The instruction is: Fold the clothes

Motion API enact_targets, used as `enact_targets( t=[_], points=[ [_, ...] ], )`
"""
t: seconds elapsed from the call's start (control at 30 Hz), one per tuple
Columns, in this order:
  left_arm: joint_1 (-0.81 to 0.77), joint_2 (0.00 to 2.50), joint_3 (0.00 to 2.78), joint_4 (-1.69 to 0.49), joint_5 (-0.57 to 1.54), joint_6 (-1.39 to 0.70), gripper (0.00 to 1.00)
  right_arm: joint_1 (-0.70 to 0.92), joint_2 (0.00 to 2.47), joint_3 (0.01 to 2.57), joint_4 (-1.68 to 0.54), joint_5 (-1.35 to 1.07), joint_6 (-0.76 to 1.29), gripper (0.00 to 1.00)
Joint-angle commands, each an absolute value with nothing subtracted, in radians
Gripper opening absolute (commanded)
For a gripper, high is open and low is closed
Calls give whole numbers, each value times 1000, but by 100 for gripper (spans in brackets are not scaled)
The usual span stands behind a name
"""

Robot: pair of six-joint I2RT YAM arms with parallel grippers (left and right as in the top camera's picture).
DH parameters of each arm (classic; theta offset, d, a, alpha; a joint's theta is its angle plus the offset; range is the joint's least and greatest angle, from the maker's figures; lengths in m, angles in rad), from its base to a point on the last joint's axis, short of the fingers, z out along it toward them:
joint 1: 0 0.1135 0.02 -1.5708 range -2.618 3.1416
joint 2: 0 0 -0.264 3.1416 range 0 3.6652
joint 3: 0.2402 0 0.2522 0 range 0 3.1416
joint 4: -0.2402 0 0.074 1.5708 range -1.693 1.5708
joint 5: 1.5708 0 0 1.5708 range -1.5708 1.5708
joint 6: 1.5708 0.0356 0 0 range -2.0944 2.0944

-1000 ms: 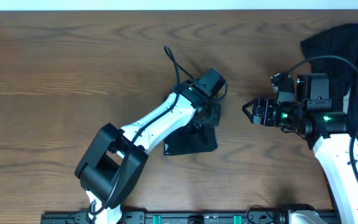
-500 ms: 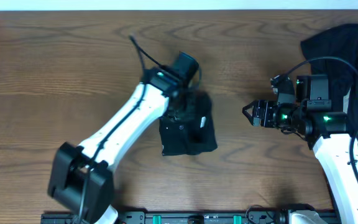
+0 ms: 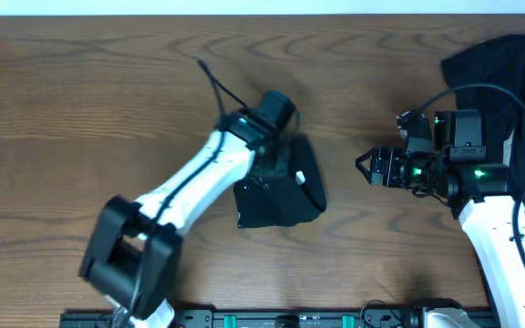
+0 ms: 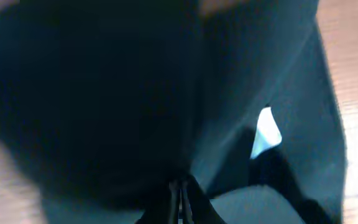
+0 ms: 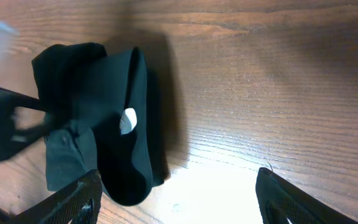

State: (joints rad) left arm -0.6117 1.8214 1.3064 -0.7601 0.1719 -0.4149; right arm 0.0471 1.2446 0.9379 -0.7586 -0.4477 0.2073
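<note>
Clothes: The black clothes (image 3: 276,199) lie in a small folded bundle on the table, right under your left claw (image 4: 180,198).
White tag: A little white tag (image 4: 267,130) shows on the cloth, just to one side of your left claw.
Left claw: It is squeezed all the way closed, with black cloth all around its tips. You cannot tell if a bit of cloth is pinched between them.
Right claw: Your right claw (image 3: 365,166) is spread wide and holds nothing. It points at the bundle from the side, with bare wood between the two.
Other cloth: A heap of other black cloth (image 3: 495,64) lies behind your right claw, at the far corner, partly under that arm.
Table: The table (image 3: 80,91) is brown wood with dark grain lines.
Edges: A white strip (image 3: 244,6) runs along the far edge, and a black rail (image 3: 272,320) runs along the near one.
Room: You have bare wood beyond your left claw, and more out past its arm.
</note>
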Motion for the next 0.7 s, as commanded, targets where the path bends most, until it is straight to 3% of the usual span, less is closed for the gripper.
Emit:
enact_targets(
  t=[0.0,0.23,0.43,0.57,0.67],
  points=[
    [-653,1879,1291,-731,201,-416,6,40,1242,948,-756,-445,193,77],
    [-706,2032,1291,-697,189,-412,6,40,1242,948,-756,-445,193,77],
    [-677,1979,1330,-751,191,-412,6,41,1242,948,-750,-447,193,78],
    [-651,1844,1385,-823,191,-412,17,46,1242,948,-719,-581,115,72],
    [-630,1728,1394,-830,186,-389,36,72,1242,948,-681,-666,76,58]
  ],
)
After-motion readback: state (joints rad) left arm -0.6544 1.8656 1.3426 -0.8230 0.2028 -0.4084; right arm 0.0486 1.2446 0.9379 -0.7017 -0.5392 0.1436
